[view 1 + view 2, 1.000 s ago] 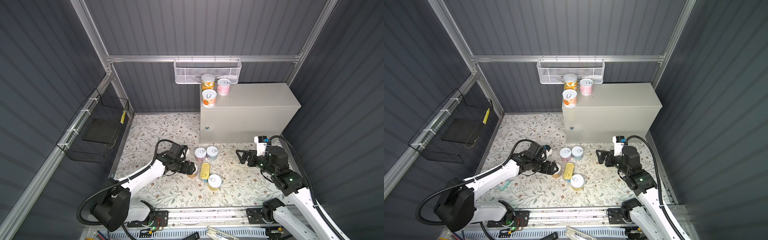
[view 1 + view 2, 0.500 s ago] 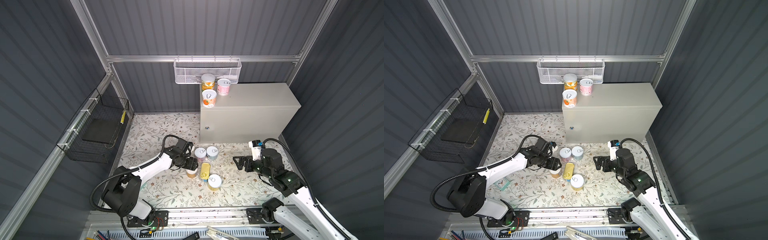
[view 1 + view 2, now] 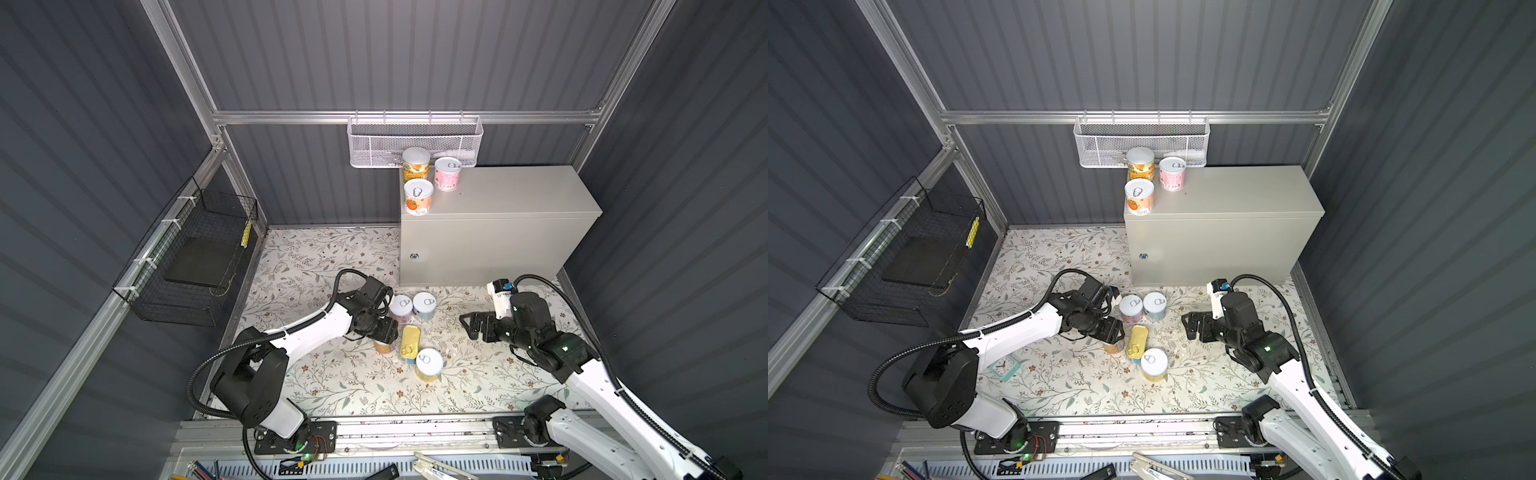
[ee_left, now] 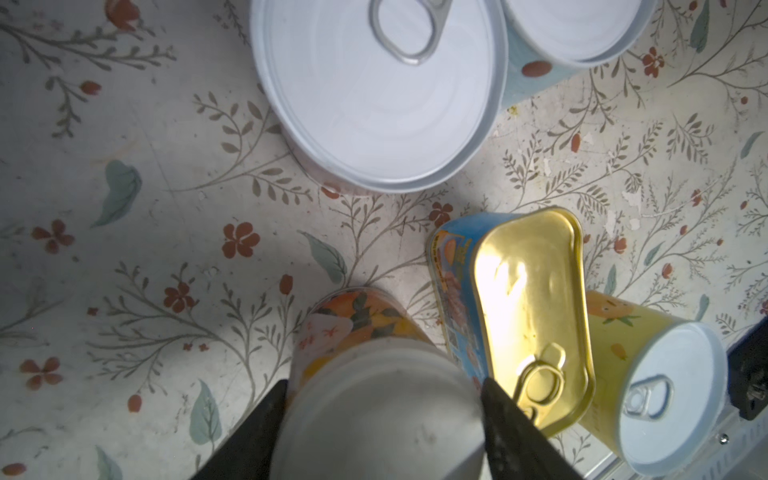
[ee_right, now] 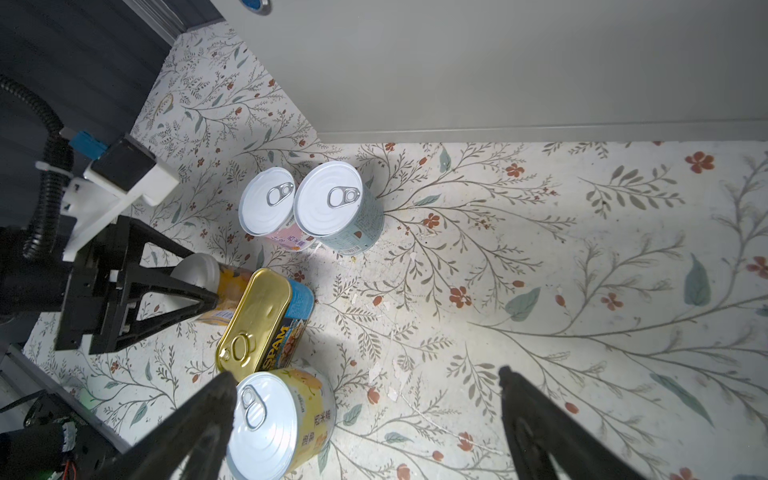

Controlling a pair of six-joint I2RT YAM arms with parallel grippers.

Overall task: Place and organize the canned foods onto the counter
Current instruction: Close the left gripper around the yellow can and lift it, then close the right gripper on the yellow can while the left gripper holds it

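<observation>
Left tool (image 4: 384, 395) closed on white-lid orange can (image 4: 357, 324), fingers against both sides; can stands on floral mat (image 4: 166, 187).
Right tool (image 5: 365, 376) wide, empty; yellow can (image 5: 282, 419) well away, lower and to its left.
Risk: gold oblong tin (image 4: 528, 307) right against left tool's finger. Lift may snag it, shove it into yellow can. Grip looks high near lid, may slip.
Surface (image 3: 511, 195) well beyond left tool, higher.
Count: eight tins.
- Three on surface: rear orange can (image 3: 415, 160), pink can (image 3: 447, 168), pull-tab orange can (image 3: 418, 193).
- Five on mat: held one, gold oblong tin, yellow can, pink-label can (image 5: 268, 203), pale-blue can (image 5: 332, 199).

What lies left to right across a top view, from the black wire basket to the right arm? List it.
black wire basket → orange-label tin → gold-topped tin → yellow-label tin → right gripper
</observation>
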